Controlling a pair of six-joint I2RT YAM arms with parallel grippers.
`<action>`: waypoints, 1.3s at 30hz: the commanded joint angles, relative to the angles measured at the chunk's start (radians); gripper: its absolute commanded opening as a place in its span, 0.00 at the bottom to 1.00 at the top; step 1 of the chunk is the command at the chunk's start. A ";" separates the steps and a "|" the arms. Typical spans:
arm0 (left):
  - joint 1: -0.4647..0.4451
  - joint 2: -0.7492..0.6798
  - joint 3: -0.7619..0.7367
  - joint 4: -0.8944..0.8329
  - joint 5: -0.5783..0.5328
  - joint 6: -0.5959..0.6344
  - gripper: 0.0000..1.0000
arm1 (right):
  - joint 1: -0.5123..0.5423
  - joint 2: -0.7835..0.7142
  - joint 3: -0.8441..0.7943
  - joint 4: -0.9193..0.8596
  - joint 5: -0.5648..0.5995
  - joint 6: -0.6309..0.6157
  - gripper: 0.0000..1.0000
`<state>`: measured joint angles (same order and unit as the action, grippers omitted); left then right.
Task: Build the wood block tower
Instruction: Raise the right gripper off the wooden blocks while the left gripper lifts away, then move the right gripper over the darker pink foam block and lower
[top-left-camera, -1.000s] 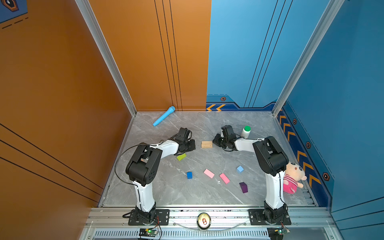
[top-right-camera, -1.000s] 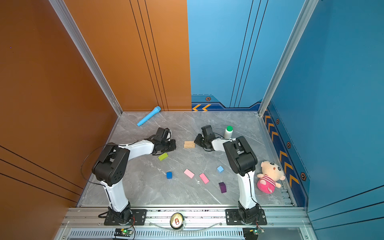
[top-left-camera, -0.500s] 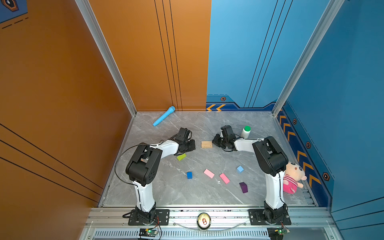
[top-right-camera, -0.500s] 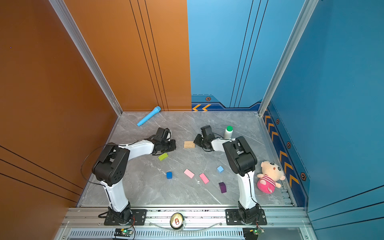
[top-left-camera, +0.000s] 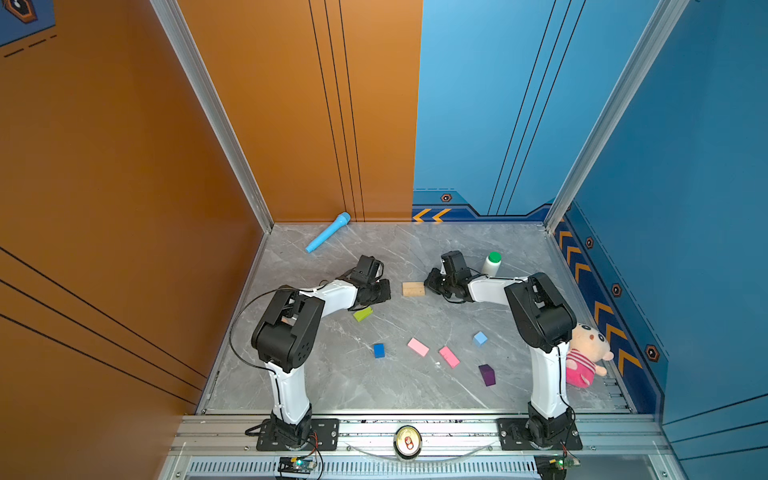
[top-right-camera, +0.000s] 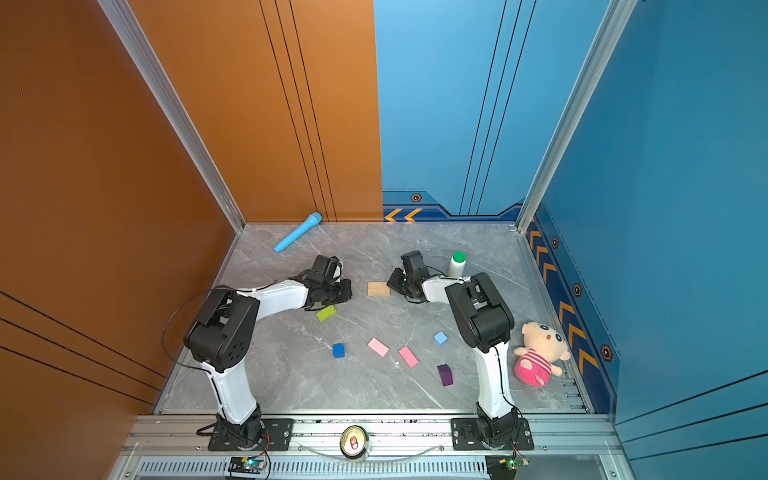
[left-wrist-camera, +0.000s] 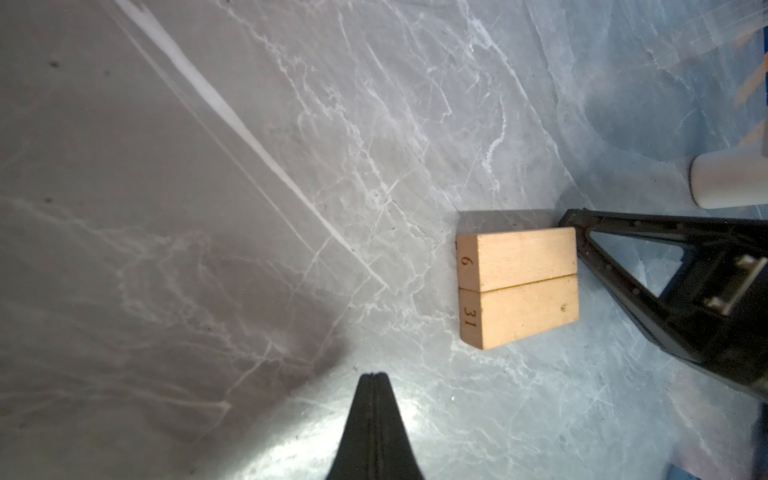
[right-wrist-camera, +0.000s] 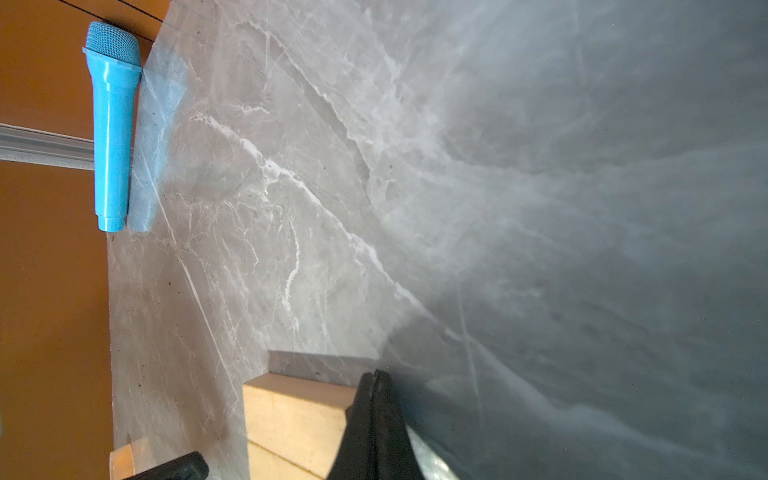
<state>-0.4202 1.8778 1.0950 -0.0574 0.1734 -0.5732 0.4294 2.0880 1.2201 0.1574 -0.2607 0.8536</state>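
Note:
Two tan bars (top-left-camera: 413, 289) (left-wrist-camera: 519, 286) lie side by side on the grey marble floor, mid-back, marked 6 and 31 on their ends. My left gripper (top-left-camera: 388, 291) (left-wrist-camera: 374, 376) is shut and empty, a short way left of the bars. My right gripper (top-left-camera: 427, 283) (right-wrist-camera: 374, 372) is shut too, its tip against the bars' right end. Nearer the front lie a lime-green bar (top-left-camera: 363, 314), a dark-blue cube (top-left-camera: 378, 350), two pink bars (top-left-camera: 417, 347) (top-left-camera: 449, 356), a light-blue cube (top-left-camera: 480, 338) and a dark-purple block (top-left-camera: 487, 375). No tower stands.
A light-blue toy microphone (top-left-camera: 328, 237) lies by the back wall. A white bottle with a green cap (top-left-camera: 491, 264) stands behind my right arm. A pink plush toy (top-left-camera: 586, 355) sits at the right edge, and a can (top-left-camera: 407, 441) on the front rail.

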 joint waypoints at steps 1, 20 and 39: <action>-0.007 -0.017 0.021 -0.033 0.000 0.010 0.00 | -0.014 0.019 -0.038 -0.131 0.036 -0.003 0.00; 0.019 -0.436 -0.150 -0.044 -0.065 0.039 0.00 | 0.040 -0.436 -0.113 -0.507 0.223 -0.215 0.00; 0.060 -0.904 -0.310 -0.123 -0.142 0.116 0.12 | 0.335 -0.771 -0.269 -0.948 0.369 -0.333 0.46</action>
<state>-0.3710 1.0016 0.8021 -0.1539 0.0616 -0.4850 0.7338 1.3239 0.9779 -0.6979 0.0792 0.5476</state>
